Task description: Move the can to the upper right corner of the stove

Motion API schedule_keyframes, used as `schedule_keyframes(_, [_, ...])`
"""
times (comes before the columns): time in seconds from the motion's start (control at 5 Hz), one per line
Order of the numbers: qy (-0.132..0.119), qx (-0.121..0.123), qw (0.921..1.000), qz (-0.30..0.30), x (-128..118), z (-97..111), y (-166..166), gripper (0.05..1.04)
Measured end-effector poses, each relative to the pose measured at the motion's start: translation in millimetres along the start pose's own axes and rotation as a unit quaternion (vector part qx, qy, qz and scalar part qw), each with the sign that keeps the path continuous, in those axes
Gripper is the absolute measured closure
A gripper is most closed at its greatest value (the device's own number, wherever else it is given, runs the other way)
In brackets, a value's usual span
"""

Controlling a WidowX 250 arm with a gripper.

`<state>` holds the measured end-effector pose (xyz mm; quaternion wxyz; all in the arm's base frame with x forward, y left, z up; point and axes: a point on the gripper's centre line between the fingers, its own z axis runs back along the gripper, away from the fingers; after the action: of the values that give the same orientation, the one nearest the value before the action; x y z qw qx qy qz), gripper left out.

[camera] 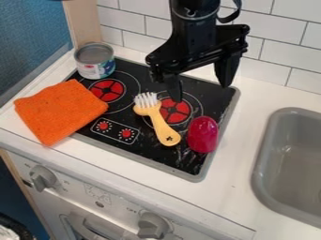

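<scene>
- Can [95, 61], upright, stands at the upper left corner of the stove [210, 102], as you look at it; you see its grey top and coloured label.
- Orange cloth [59, 111] lies just in front of it, lapping over the stove's left edge onto your white worktop [241, 140].
- Your hand [201, 88] hangs above the back right part of the stove, well apart from the can, fingers spread wide and holding nothing.
- Below it you have a yellow brush [160, 124], white bristles towards the back, lying partly over the right red burner.
- Near the brush's handle end, by the stove's right edge, sits a shiny pink-red oval thing [203, 135].
- Further right is your grey sink [264, 145]; a white tiled wall [138, 23] stands behind.
</scene>
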<state>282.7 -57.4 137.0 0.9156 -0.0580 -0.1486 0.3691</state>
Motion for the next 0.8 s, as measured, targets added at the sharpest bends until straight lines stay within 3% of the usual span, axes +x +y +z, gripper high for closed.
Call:
schedule_keyframes(0.2, [0.007, 0.015, 0.9999, 0.001, -2.1, -7.2, 3.4, 0.083])
schedule_keyframes(0.4, [-0.009, 0.063, 0.9967, 0.051, 14.4, -13.1, 25.1, 0.083])
schedule_keyframes(0.6, [0.01, 0.074, 0.992, 0.102, 35.2, -15.3, 41.5, 0.083])
schedule_keyframes(0.8, [-0.01, 0.103, 0.9826, 0.155, 67.3, -23.2, 63.8, 0.083])
